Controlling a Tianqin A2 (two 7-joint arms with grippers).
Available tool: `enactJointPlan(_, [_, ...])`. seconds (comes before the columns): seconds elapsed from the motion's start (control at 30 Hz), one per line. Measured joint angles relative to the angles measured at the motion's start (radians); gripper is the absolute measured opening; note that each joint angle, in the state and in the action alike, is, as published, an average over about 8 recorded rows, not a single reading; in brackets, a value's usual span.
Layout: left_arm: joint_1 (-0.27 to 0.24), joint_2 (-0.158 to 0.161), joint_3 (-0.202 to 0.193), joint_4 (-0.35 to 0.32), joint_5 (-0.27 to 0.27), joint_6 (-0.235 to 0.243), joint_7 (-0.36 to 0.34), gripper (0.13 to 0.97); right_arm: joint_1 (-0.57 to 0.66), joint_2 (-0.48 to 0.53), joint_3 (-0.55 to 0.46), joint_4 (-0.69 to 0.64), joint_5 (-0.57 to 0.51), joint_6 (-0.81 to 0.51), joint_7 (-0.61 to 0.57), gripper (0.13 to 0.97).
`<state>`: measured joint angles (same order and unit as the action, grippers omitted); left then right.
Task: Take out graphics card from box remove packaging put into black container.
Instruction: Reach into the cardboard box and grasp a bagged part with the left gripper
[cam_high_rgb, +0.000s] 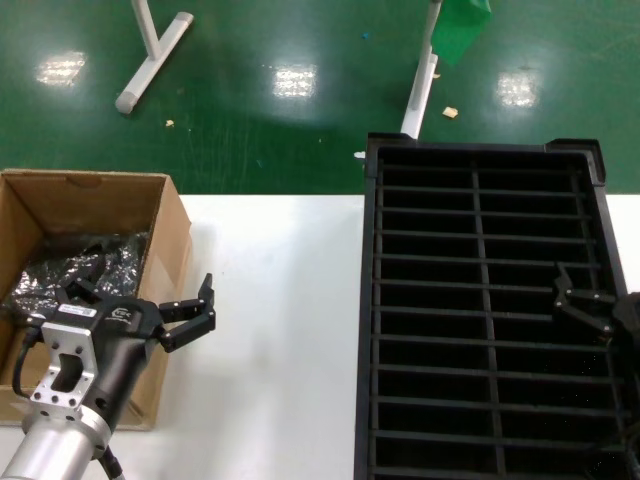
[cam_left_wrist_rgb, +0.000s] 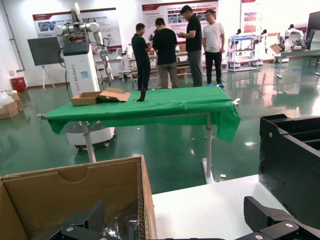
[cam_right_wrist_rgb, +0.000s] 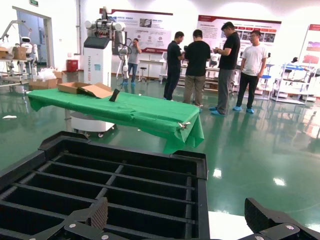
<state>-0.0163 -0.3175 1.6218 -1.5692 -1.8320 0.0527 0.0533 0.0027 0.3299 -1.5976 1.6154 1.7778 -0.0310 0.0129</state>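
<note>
Bag: crinkly, slippery, light — best pinched at an edge inside box.
Left gripper: spread wide, nothing held.
Right gripper: open, parked over tray.

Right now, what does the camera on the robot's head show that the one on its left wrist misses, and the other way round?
Only the head view shows the whole black container with its two columns of slots, the right gripper over it with fingers open, and the crinkly packaging lying in the box. The left wrist view, unlike the head view, shows the hall beyond: a green-covered table and people standing behind it. Both show the box, the white table, part of the black container, and the left gripper, open astride the box's wall.
</note>
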Motion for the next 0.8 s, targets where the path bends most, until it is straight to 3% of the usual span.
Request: enactJointPlan(0.8, [0.0, 0.0, 0.0, 0.0, 0.0, 0.0, 0.0, 0.966, 0.0, 0.0, 0.0, 0.0, 0.0, 0.0, 0.0, 0.966])
